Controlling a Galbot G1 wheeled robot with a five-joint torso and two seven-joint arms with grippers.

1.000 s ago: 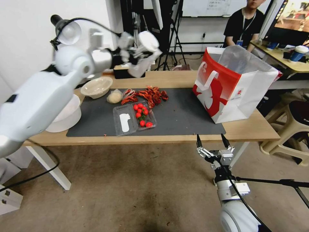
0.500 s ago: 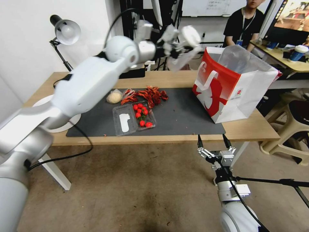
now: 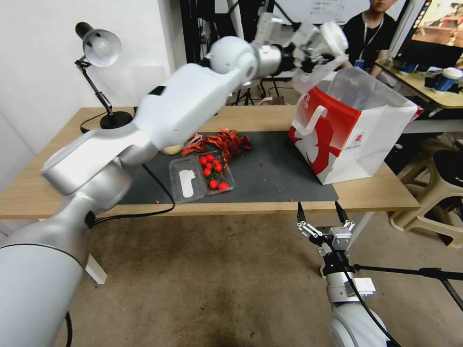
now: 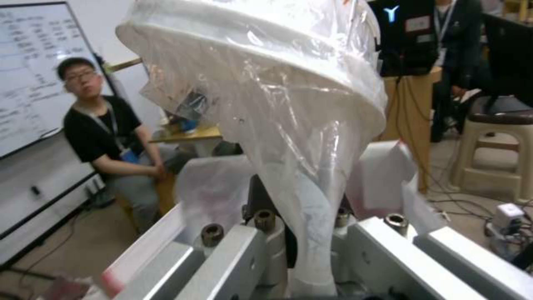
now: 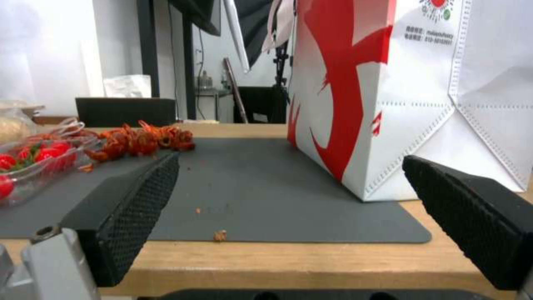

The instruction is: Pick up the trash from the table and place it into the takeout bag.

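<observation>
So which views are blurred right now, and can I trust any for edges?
Head view: left gripper and its plastic-wrapped white bowl smear with motion above the red-and-white takeout bag. Left wrist view: soft throughout. Right wrist view: crisp on the dark grey mat.

Left arm stretched up and forward, left gripper jaws clamped closed. Right arm low, right gripper pointing forward, jaws spread wide.

The takeout bag is carrying small print beside a red round logo, too tiny to read. The whiteboard writing is blurring past reading.
</observation>
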